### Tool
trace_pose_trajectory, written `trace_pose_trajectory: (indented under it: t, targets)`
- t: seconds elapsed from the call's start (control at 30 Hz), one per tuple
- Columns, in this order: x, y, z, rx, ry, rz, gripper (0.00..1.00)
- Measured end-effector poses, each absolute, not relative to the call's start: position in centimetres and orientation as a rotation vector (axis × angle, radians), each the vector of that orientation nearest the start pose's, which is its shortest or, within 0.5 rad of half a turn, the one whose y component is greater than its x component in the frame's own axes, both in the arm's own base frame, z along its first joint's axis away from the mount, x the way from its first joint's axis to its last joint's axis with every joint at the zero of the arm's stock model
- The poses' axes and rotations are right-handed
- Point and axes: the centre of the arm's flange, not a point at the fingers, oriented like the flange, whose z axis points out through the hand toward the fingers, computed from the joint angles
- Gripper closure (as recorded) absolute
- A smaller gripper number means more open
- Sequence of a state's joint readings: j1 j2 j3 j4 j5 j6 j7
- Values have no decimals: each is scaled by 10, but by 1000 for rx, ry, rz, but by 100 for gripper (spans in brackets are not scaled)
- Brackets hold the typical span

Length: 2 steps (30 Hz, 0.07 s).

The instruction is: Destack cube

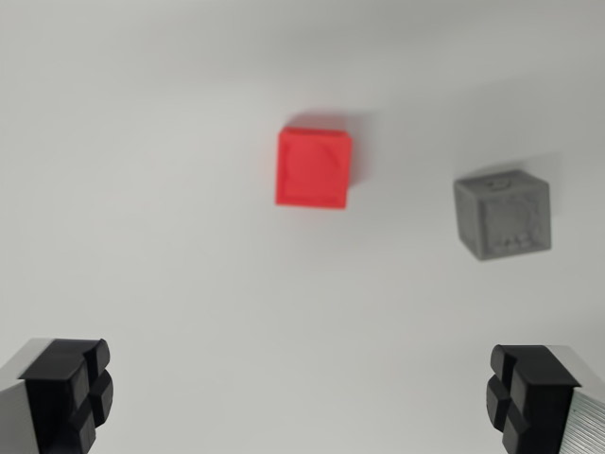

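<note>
Fingers (71, 397) of the gripper (298, 397) are wide apart and hold nothing, so if the arm drops off-center over the red cube (314, 168), it could bump it toward the gray cube (503, 215) nearby.

blur: grey cube (503, 214) face marks unreadable | cut off: fingers (66, 392) (bottom edge)

Obstacles: red cube (315, 168) just above centre, toward 12 o'clock; grey cube (503, 215) toward 3 o'clock.
Gap between cubes: bare white surface (189, 284), cubes well apart.
Free room: 6 through 11 o'clock, nothing standing.
Gripper (302, 397): fingers spread wide at 7 and 5 o'clock, nothing between.
</note>
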<state>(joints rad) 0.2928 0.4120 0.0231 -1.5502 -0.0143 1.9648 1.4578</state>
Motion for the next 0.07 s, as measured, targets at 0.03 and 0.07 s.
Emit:
trace_pose_trajectory:
  t: [0.03, 0.07]
  targets:
    - [644, 207, 413, -2647, 1693, -7, 0]
    - [644, 207, 413, -2647, 1693, -7, 0]
